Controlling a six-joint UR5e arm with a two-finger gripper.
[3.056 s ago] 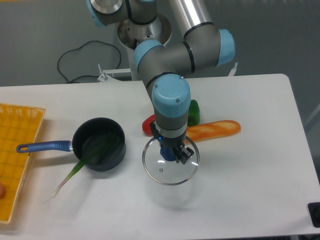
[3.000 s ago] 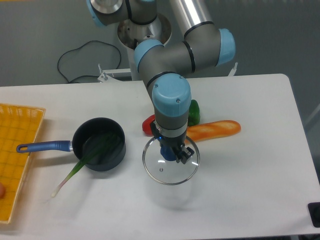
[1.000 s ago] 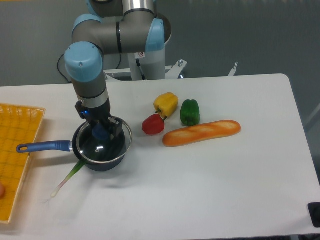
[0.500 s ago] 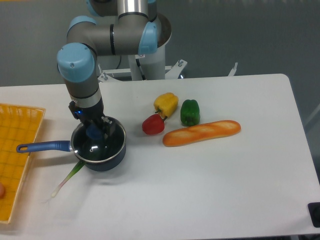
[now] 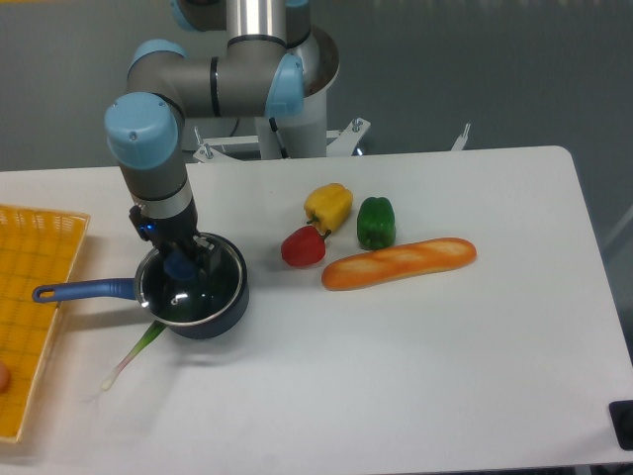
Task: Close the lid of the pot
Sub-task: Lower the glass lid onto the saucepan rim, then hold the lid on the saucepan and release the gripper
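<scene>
The dark pot (image 5: 220, 309) stands at the table's left with its blue handle (image 5: 79, 291) pointing left. The glass pot lid (image 5: 193, 294) with its silver rim lies over the pot's mouth, set slightly to the left. My gripper (image 5: 182, 265) reaches straight down and is shut on the lid's blue knob. A green onion (image 5: 134, 352) sticks out from under the lid at the pot's lower left, its leaves inside the pot.
A yellow pepper (image 5: 327, 207), a red pepper (image 5: 303, 247), a green pepper (image 5: 376, 222) and a baguette (image 5: 400, 262) lie right of the pot. An orange tray (image 5: 30, 297) sits at the left edge.
My gripper carried the lid from the table's middle leftward to the pot. In the last half second it moved slightly further left over the pot's mouth.
</scene>
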